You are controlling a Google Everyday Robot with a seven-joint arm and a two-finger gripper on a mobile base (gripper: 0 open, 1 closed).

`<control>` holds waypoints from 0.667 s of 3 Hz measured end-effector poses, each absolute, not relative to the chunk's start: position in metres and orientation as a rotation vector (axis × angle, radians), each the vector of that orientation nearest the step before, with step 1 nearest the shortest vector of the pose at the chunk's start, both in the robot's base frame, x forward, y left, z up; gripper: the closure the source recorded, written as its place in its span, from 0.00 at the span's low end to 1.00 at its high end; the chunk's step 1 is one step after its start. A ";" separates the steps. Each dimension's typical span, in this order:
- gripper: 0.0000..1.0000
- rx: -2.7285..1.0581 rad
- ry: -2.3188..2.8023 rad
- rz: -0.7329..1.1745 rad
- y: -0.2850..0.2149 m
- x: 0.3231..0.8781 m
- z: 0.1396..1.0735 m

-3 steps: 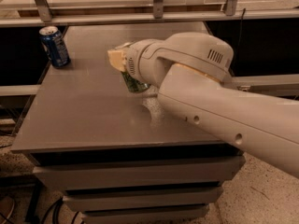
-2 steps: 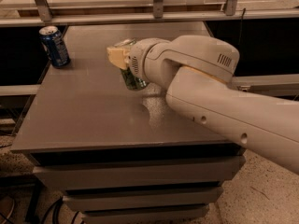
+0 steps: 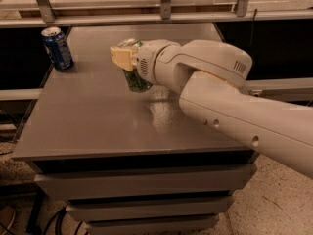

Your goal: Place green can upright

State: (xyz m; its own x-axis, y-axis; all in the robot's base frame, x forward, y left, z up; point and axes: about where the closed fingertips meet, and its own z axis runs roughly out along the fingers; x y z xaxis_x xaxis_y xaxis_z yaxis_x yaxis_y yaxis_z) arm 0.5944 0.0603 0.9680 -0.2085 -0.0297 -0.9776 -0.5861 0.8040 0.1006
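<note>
The green can (image 3: pixel 135 80) is near the middle of the grey table (image 3: pixel 88 121), roughly upright with a slight tilt, its silver top just showing behind the gripper. My gripper (image 3: pixel 125 58) is closed around the can's upper part, with a yellowish finger (image 3: pixel 121 57) on its left side. I cannot tell whether the can's bottom touches the table top. The white arm (image 3: pixel 220 92) reaches in from the lower right and hides the can's right side.
A dark blue can (image 3: pixel 57 48) stands upright at the table's far left corner. A metal rail and posts (image 3: pixel 161 13) run behind the table. The table's drawer fronts (image 3: pixel 142 185) face me below.
The gripper with the green can has shifted slightly left and the arm has turned a little. The blue can has not moved.
</note>
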 end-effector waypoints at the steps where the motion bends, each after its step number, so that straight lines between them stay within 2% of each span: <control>1: 1.00 -0.489 1.685 0.569 0.061 0.597 0.974; 2: 1.00 -0.497 1.651 0.582 0.064 0.600 0.979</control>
State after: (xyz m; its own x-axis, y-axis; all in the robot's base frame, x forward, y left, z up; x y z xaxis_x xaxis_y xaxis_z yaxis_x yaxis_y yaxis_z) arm 0.6000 0.0641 0.9789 -0.1539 0.0010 -0.9881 -0.6187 0.7796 0.0971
